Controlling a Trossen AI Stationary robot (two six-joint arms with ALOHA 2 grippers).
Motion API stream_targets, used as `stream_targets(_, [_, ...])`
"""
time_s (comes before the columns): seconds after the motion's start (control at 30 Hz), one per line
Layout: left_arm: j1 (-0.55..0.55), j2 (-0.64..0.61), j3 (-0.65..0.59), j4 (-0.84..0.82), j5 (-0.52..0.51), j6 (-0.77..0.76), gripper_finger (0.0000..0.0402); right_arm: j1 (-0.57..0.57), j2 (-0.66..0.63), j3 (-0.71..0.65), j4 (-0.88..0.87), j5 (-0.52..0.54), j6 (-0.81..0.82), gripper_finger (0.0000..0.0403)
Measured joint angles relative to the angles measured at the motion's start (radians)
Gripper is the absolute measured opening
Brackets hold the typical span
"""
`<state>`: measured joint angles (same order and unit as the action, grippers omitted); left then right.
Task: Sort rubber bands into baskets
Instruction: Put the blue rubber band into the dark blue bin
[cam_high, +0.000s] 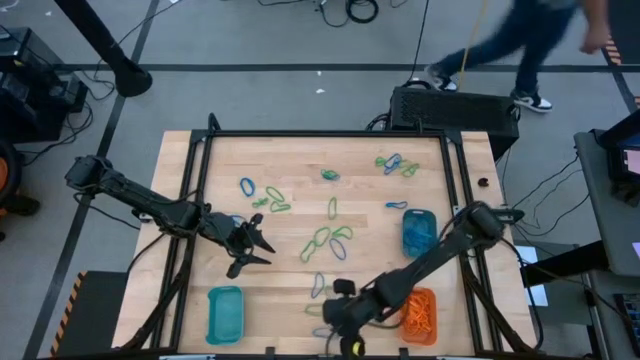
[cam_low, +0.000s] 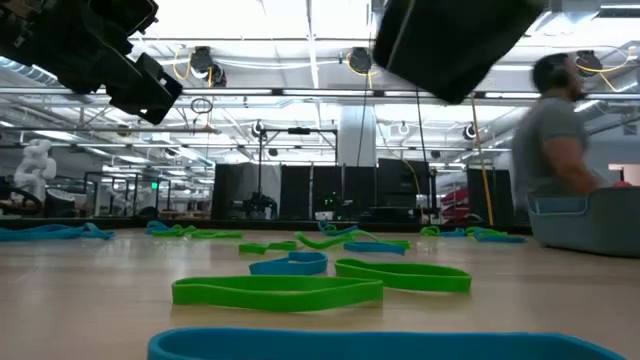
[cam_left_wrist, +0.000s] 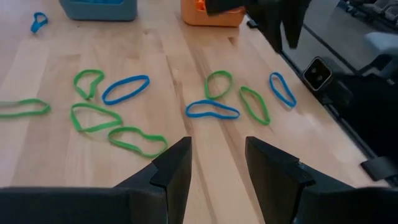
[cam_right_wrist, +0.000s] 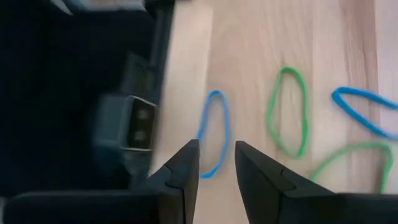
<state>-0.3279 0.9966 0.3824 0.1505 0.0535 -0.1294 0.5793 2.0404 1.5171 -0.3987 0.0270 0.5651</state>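
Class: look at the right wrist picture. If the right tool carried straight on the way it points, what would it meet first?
Most likely the blue rubber band lying on the table just ahead of the right tool; depth is hard to judge.

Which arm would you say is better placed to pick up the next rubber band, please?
Probably the right: the right gripper hangs open right over a blue band. The left gripper, also open, sits farther from the bands.

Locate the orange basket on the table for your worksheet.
In the high view, the orange basket sits at the table's near edge on the right side, just below a teal basket and beside the right arm.
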Motion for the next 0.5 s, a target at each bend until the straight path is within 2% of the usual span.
stream_targets(0.23, [0.000,0.000,0.000,0.000,-0.003,0.062,0.0157,-0.008,0.142,0.142,-0.119,-0.002,-0.061,0.0095])
stream_targets(0.5, [0.000,0.000,0.000,-0.001,-0.004,0.110,0.0157,-0.004,0.184,0.158,-0.127,-0.002,-0.053,0.0095])
